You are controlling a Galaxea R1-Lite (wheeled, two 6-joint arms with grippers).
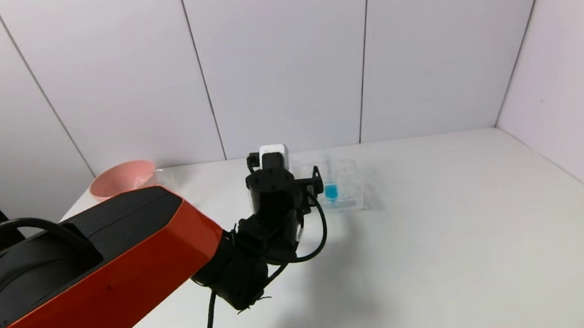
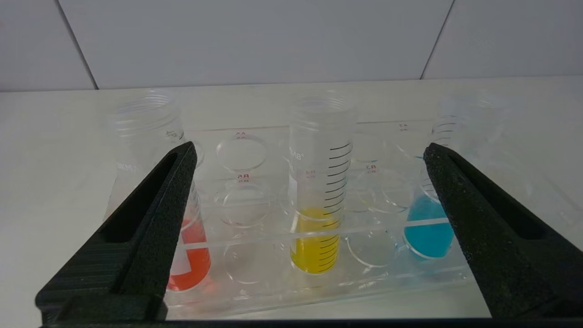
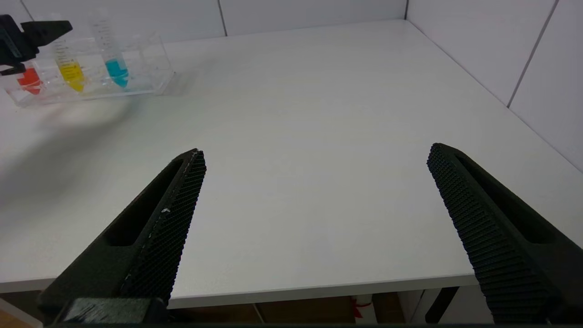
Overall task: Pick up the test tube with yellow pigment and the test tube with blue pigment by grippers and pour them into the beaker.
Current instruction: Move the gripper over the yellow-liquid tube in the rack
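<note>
The clear tube rack (image 2: 255, 291) holds three tubes. The yellow test tube (image 2: 319, 237) stands in the middle and the blue test tube (image 2: 426, 232) at one end. My left gripper (image 2: 307, 152) is open just in front of the rack at tube height. Its fingers straddle the yellow tube without touching it. In the head view the left gripper (image 1: 294, 183) hides most of the rack; only the blue tube (image 1: 331, 190) shows. My right gripper (image 3: 316, 155) is open and empty over the table's front edge. The beaker (image 1: 166, 179) shows faintly next to the bowl.
An orange-red tube (image 2: 189, 259) stands at the rack's other end, behind one left finger. A pink bowl (image 1: 122, 179) sits at the back left. The white table (image 1: 469, 221) meets walls at the back and right. The rack also shows in the right wrist view (image 3: 150, 77).
</note>
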